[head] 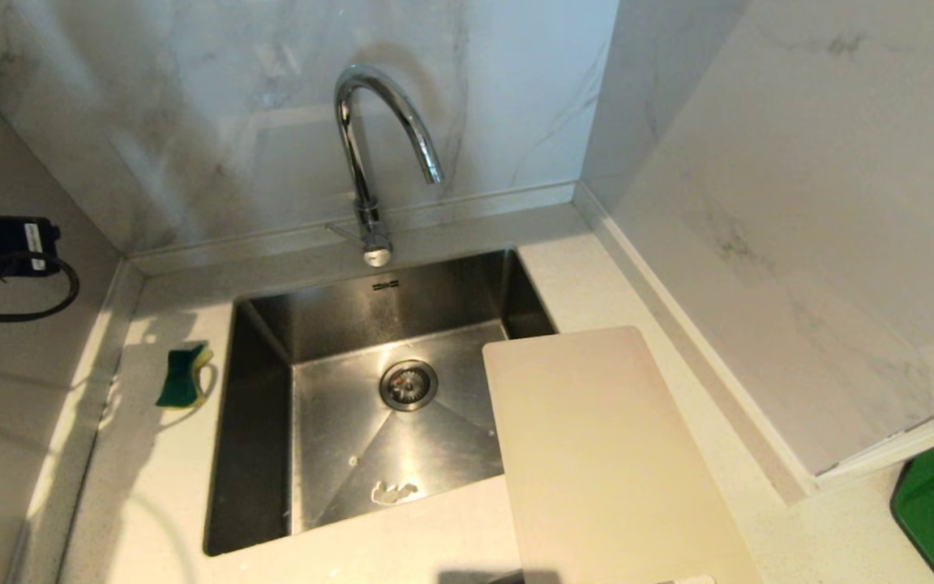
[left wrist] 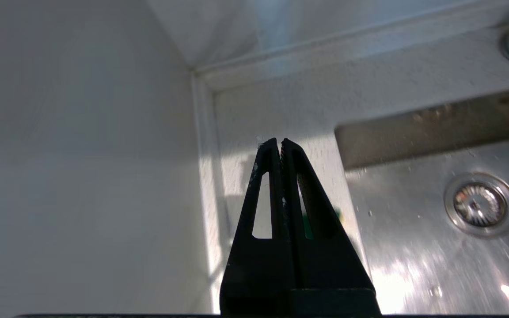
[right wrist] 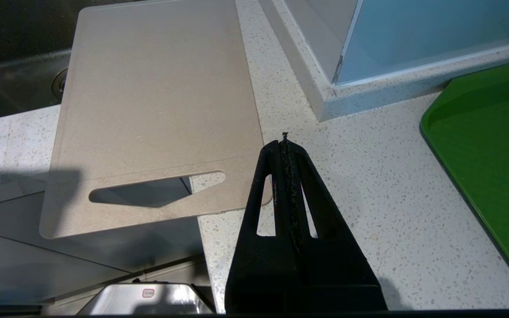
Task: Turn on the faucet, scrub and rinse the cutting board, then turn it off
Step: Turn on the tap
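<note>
Faucet (head: 370, 162) at 12 o'clock, untouched | cutting board (head: 597, 454) laid at 4 o'clock overhanging sink (head: 264, 454), ready for rinsing | left end effector (left wrist: 279, 143) and right end effector (right wrist: 284, 143) both closed, empty

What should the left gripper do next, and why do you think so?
Probably carry the shut left gripper from above the counter corner toward the thin lever at the faucet base. No water runs, the sink looks mostly dry, and the cutting board lies untouched over its right edge.
</note>
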